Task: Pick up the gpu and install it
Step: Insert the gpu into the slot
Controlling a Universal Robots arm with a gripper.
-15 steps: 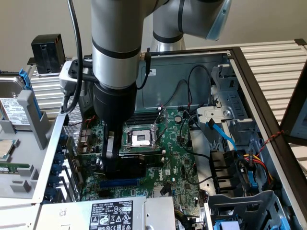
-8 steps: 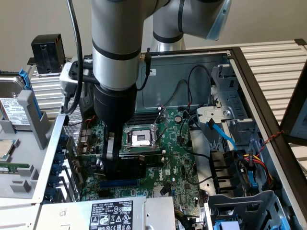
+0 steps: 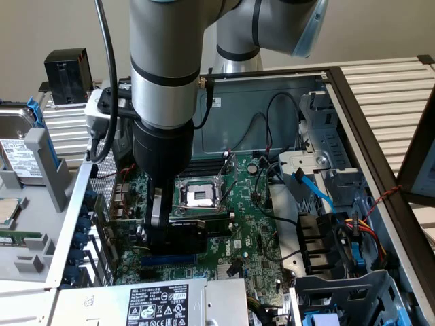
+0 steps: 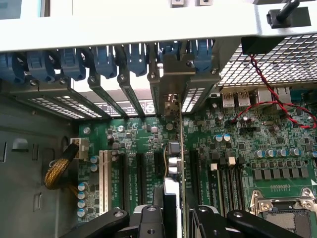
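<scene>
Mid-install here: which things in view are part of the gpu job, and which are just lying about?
Part of the job:
gpu, held by the gripper
motherboard with its slots

Just lying about:
hard drive
blue cable
power supply

- My exterior view looks down from high, fairly near, into the open computer case [image 3: 353, 122].
- My wrist view sits close above the motherboard [image 4: 237, 144], facing the case's slot brackets [image 4: 119, 84].
- Both share the motherboard.

An open computer case [image 3: 380, 142] holds a green motherboard [image 3: 255, 224] with its bare CPU socket [image 3: 199, 195]. A power supply [image 3: 156, 302] lies at the near edge; a hard drive [image 3: 17, 153] rests outside, at the exterior view's left.
</scene>
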